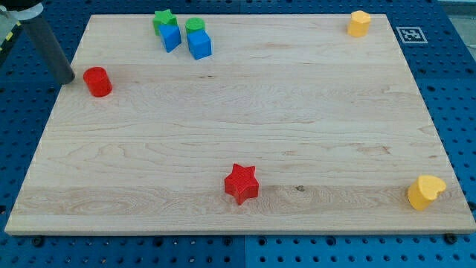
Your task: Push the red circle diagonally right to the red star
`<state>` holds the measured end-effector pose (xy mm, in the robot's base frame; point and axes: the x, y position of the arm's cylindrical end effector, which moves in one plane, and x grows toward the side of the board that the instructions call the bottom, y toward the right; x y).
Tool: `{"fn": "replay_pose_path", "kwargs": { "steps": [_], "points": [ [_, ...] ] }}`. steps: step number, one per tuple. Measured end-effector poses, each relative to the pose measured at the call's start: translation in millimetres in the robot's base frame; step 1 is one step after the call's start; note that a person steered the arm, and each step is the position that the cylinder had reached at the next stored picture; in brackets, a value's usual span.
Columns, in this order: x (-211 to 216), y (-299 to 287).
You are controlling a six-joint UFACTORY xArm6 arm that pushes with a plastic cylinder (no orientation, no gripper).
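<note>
Nearest the camera, the red star [241, 183] is sitting flat on the pale, grained wooden bench [297, 112], close to the view's bottom edge. At the bottom right corner a glossy yellow heart-like block [425, 192] is resting. The red circle [97, 81], a short smooth cylinder standing upright with no long axis to speak of, is lying at the view's upper left. My tip [69, 79] is hovering just beside it on its left, not clearly touching. I am carrying no fingers, only this dark matte rod.
</note>
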<state>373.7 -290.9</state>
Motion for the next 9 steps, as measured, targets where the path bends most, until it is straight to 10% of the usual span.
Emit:
{"fn": "replay_pose_path", "kwargs": {
  "steps": [9],
  "points": [
    [69, 340]
  ]
}}
